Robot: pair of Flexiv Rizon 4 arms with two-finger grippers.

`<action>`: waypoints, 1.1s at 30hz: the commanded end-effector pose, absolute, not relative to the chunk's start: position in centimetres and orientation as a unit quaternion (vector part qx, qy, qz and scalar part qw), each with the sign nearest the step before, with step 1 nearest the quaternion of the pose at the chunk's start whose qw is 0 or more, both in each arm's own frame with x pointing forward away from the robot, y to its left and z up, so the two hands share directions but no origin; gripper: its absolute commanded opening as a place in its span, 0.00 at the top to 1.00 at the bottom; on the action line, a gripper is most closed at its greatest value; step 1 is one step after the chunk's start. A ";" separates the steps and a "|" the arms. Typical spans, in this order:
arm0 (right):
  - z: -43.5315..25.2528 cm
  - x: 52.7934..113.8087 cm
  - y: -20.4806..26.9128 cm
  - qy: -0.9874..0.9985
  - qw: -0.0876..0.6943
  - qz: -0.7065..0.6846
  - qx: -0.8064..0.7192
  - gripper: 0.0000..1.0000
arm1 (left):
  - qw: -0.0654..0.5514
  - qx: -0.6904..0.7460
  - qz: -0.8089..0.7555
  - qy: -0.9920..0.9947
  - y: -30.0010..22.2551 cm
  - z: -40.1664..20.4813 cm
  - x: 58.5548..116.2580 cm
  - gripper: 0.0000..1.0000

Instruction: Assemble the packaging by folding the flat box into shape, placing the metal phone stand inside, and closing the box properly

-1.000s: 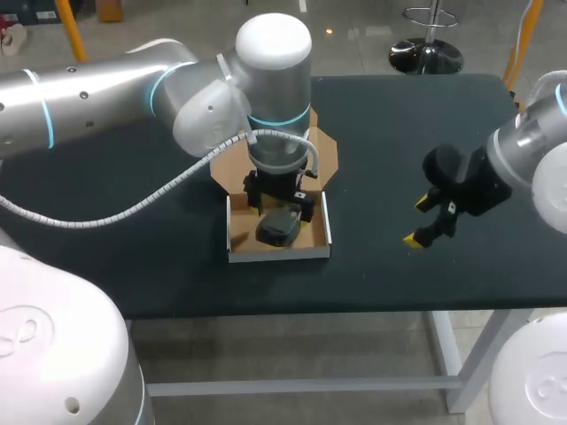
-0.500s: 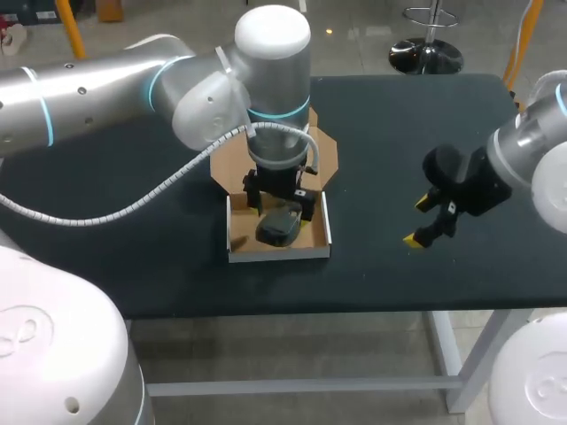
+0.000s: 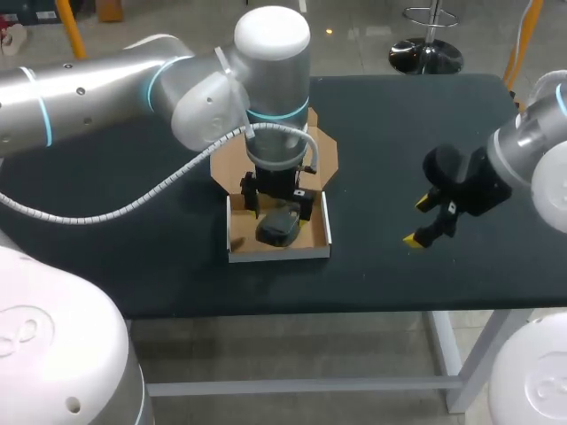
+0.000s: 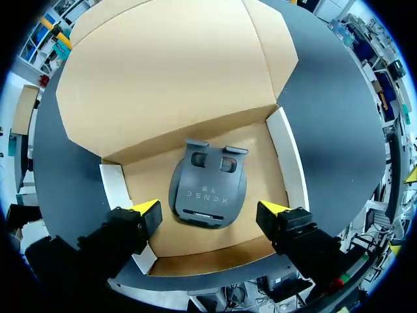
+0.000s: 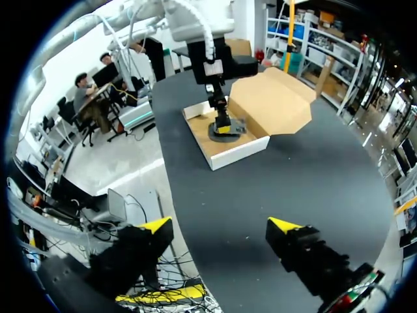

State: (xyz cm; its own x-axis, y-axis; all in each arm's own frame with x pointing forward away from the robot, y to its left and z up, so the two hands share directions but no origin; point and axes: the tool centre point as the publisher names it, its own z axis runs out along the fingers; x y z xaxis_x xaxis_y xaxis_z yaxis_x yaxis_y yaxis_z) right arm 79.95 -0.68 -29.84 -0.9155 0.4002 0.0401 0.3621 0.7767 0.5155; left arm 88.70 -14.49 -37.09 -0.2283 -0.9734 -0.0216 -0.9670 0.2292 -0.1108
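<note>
Both released: left end effector (image 4: 210, 210) above phone stand (image 4: 208, 192) in box (image 4: 287, 156), half-hidden overhead; right end effector (image 5: 221, 228) aside.

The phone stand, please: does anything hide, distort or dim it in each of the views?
Left wrist view: phone stand unhidden, evenly lit, box walls bowed by the fisheye. Head view: left claw partly hides it, both dark. Right wrist view: small, distant, partly behind that claw.

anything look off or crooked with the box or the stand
Nothing stands out: the phone stand lies flat in the open box, clear of its walls, with the lid raised at the back.
</note>
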 end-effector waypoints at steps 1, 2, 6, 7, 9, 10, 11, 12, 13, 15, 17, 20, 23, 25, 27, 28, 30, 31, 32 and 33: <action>-29.6 79.9 -0.9 0.942 0.033 0.269 0.200 0.00 | 0.045 -0.632 -0.043 0.773 -14.6 -36.9 88.1 0.00; -29.6 79.9 -0.9 0.942 0.033 0.269 0.200 0.00 | 0.043 -0.635 -0.046 0.770 -14.6 -37.0 88.1 0.00; -29.6 79.9 -0.9 0.942 0.033 0.269 0.200 0.00 | 0.036 -0.645 -0.053 0.761 -14.4 -37.4 88.1 0.00; -29.6 79.9 -0.9 0.942 0.033 0.269 0.200 0.00 | 0.036 -0.648 -0.055 0.759 -14.4 -37.5 88.0 0.00; -29.6 79.9 -0.9 0.942 0.033 0.269 0.200 0.00 | 0.034 -0.648 -0.059 0.758 -14.3 -37.7 87.8 0.00; -29.6 79.9 -0.9 0.942 0.033 0.269 0.200 0.00 | 0.034 -0.648 -0.059 0.758 -14.2 -37.7 87.7 0.00; -29.6 79.9 -0.9 0.942 0.033 0.269 0.200 0.00 | 0.034 -0.648 -0.062 0.758 -14.2 -37.8 87.6 0.00; -29.6 79.9 -0.9 0.942 0.033 0.269 0.200 0.00 | 0.035 -0.648 -0.064 0.758 -14.2 -37.9 87.5 0.00; -29.6 79.9 -0.9 0.942 0.033 0.269 0.200 0.00 | 0.035 -0.648 -0.064 0.758 -14.1 -38.0 87.5 0.00; -29.6 79.9 -0.9 0.942 0.033 0.269 0.200 0.00 | 0.036 -0.651 -0.062 0.755 -14.1 -38.3 87.5 0.00; -29.6 79.9 -0.9 0.942 0.033 0.269 0.200 0.00 | 0.034 -0.652 -0.060 0.755 -14.1 -38.5 87.4 0.00; -29.6 79.9 -0.9 0.942 0.033 0.269 0.200 0.00 | 0.037 -0.659 -0.050 0.749 -14.1 -38.8 87.1 0.00; -29.6 79.9 -0.9 0.942 0.033 0.269 0.200 0.00 | 0.038 -0.667 -0.045 0.742 -14.2 -39.0 86.7 0.00; -29.6 79.9 -0.9 0.942 0.033 0.269 0.200 0.00 | 0.041 -0.672 -0.038 0.738 -14.2 -39.2 86.5 0.00; -29.6 79.9 -0.9 0.942 0.033 0.269 0.200 0.00 | 0.040 -0.674 -0.036 0.737 -14.3 -39.4 86.4 0.00; -29.6 79.9 -0.9 0.942 0.033 0.269 0.200 0.00 | 0.039 -0.675 -0.035 0.736 -14.3 -39.5 86.2 0.00; -29.6 79.9 -0.9 0.942 0.033 0.269 0.200 0.00 | 0.036 -0.678 -0.033 0.734 -14.4 -39.7 85.9 0.00; -29.6 79.9 -0.9 0.942 0.033 0.269 0.200 0.00 | 0.035 -0.679 -0.032 0.733 -14.4 -39.8 85.6 0.00; -29.6 79.9 -0.9 0.942 0.033 0.269 0.200 0.00 | 0.035 -0.679 -0.030 0.732 -14.5 -39.8 85.5 0.00; -29.6 79.9 -0.9 0.942 0.033 0.269 0.200 0.00 | 0.033 -0.681 -0.028 0.731 -14.5 -39.8 85.5 0.00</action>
